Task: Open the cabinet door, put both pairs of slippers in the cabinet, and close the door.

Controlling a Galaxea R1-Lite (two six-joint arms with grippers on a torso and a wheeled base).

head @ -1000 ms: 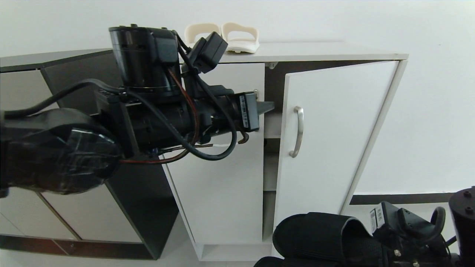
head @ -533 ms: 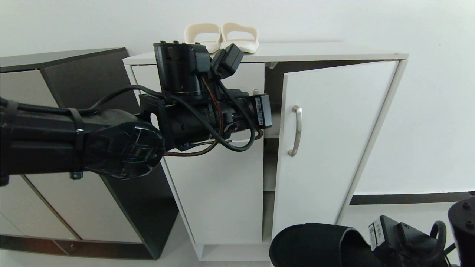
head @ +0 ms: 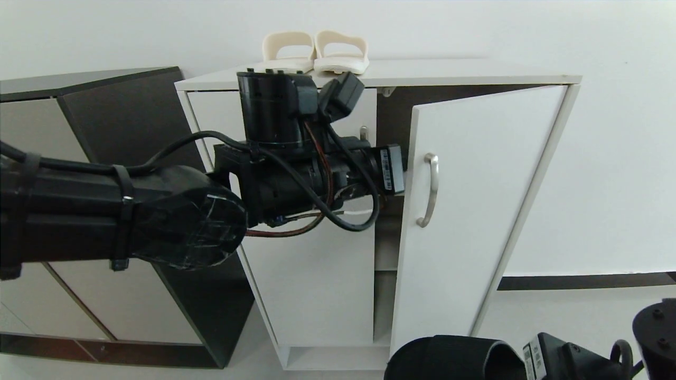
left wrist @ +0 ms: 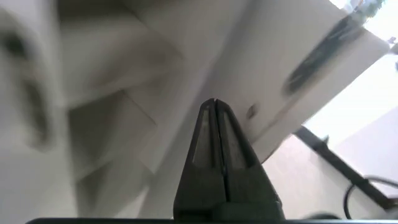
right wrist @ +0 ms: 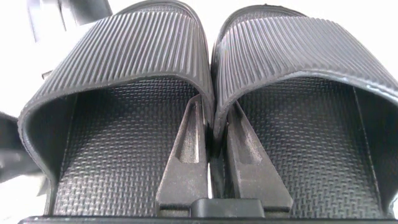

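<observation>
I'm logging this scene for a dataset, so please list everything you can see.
cabinet: one, white, against the wall, left door shut
right door: one, white, ajar
door handle: one, silver, on the right door
cream slippers: one pair, cream, on the cabinet top
black slippers: one pair, black, low on the right, in front of the cabinet
dark cabinet: one, black, to the left of the white one
left gripper: one, black, shut, in the gap beside the right door
right gripper: one, black, shut on the black slippers' inner sides
</observation>
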